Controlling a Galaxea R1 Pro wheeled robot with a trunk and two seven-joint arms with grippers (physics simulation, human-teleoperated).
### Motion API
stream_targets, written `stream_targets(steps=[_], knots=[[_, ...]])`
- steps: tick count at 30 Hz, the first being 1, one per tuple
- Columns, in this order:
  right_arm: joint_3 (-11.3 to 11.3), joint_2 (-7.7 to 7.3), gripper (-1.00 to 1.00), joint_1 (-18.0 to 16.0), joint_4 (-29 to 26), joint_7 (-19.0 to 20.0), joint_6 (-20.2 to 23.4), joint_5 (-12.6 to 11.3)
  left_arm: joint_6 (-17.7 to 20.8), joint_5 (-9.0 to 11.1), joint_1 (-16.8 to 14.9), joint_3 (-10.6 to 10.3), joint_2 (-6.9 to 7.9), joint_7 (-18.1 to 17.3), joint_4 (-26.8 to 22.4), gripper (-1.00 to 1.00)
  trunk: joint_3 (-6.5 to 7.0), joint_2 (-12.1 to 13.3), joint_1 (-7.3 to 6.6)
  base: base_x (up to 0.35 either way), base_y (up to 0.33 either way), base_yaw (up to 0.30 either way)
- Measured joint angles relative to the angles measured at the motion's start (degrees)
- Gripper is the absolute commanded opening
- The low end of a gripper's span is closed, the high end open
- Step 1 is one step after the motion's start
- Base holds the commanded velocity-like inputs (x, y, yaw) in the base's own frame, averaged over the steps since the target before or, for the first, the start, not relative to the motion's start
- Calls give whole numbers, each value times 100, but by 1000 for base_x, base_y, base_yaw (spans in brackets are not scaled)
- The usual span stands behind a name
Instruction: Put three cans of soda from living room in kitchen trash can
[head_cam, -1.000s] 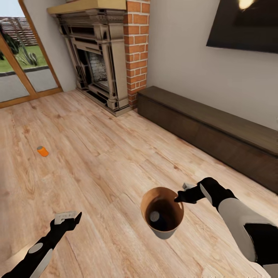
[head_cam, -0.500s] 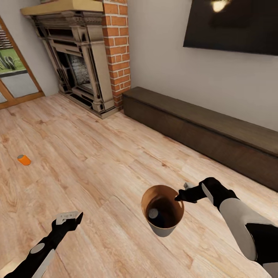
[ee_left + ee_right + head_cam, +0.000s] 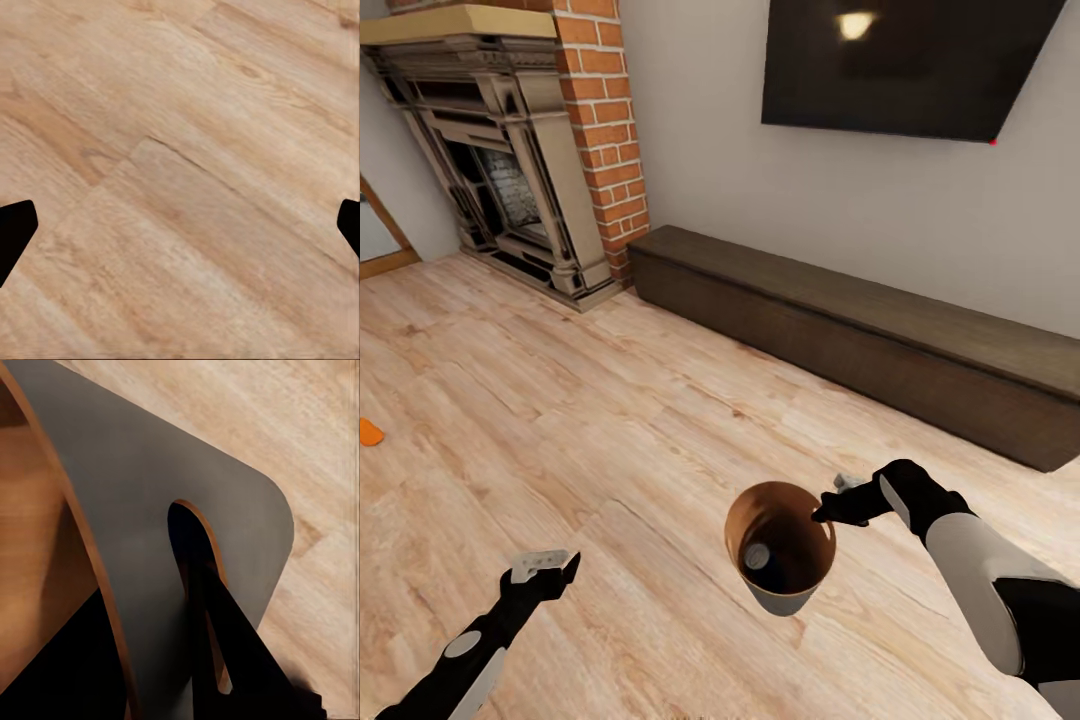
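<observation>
- My right gripper (image 3: 828,513) is clamped on the rim of the tash can (image 3: 792,598), holding it up off the wood floor (image 3: 640,420) in front of me; in the right wrist view one finger (image 3: 225,637) passes through a slot in the bin's grey outer wall (image 3: 150,510) while the other lies against the brown inner side.
- Inside the bin, low against its brown inner wall, sits one can of soda (image 3: 757,556), its silvery top turned up toward me; its colour is too dark to tell.
- My left gripper (image 3: 543,567) hangs low over the floor with nothing in it. In the left wrist view its two black fingertips (image 3: 15,229) stand at opposite edges with bare planks between them, so the jaws are spread wide.
- Farther off on my left, at the very edge of the head view, an orange can (image 3: 368,432) lies on the floor, well apart from both grippers and cut off by the frame.
- Beyond the bin, a long low dark-wood bench (image 3: 860,340) runs along the pale wall (image 3: 690,150).
- Left of the bench stands the red-brick column (image 3: 605,130) with the ornate fireplace (image 3: 490,170) beside it, a pale mantel on top.
- On the wall above the bench hangs the dark TV (image 3: 900,65), with a light reflected in its screen.
</observation>
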Motion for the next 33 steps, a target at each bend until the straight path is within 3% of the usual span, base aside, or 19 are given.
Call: stream_targets(steps=[5, 14, 18, 22, 26, 33], knots=[[-6, 9, -100, 5, 4, 1, 12, -32, -3, 0, 0, -130, 0, 4, 0, 100, 5, 0, 0, -241, -207, -23], [7, 17, -100, 9, 29, 14, 17, -54, -4, 0, 0, -155, 0, 5, 0, 100, 5, 0, 0, -210, -215, -3], [3, 14, -100, 9, 15, 25, -7, 3, -4, 0, 0, -161, 0, 5, 0, 100, 5, 0, 0, 34, -116, -31], [-51, 15, -100, 19, 9, 46, 52, -151, 0, 0, 0, -164, 0, 6, 1, 100, 6, 0, 0, 132, -154, -167], [-42, 10, -100, 24, 9, 38, 7, -29, 0, 0, 0, -165, -2, 12, 0, 100, 6, 0, 0, 117, -240, -231], [-69, 6, -100, 26, 8, 44, 21, -61, -3, -7, 0, -167, -5, 16, 0, 100, 9, 0, 0, 59, -271, -249]])
